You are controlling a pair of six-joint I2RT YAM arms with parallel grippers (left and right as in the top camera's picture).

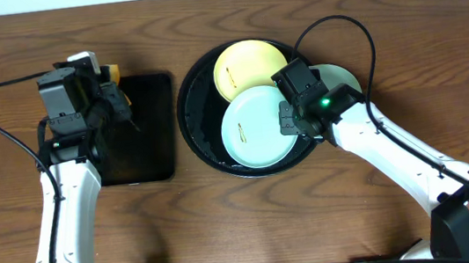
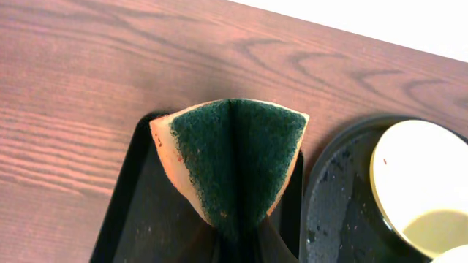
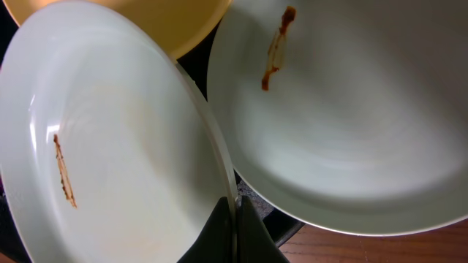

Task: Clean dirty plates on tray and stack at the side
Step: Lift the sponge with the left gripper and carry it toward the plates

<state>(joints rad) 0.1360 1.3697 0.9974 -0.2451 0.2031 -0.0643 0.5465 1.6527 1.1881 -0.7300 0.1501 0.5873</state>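
Three plates lie on the round black tray [image 1: 192, 110]. The pale yellow plate [image 1: 249, 66] is at the back. A mint plate [image 1: 256, 129] lies in front, and a second mint plate [image 1: 343, 77] rests at the tray's right rim, partly under my right arm. My right gripper [image 3: 235, 206] is shut on the rim of the front mint plate [image 3: 124, 146], which is tilted up. Brown smears show on it and on the other mint plate [image 3: 351, 124]. My left gripper [image 2: 238, 245] is shut on a folded green-and-orange sponge [image 2: 234, 161], held above the rectangular tray.
A smaller rectangular black tray [image 1: 150, 132] lies left of the round tray. Brown wood tabletop [image 1: 400, 33] surrounds both. The round tray's wet floor [image 2: 336, 204] and the yellow plate [image 2: 424, 183] show at the right of the left wrist view.
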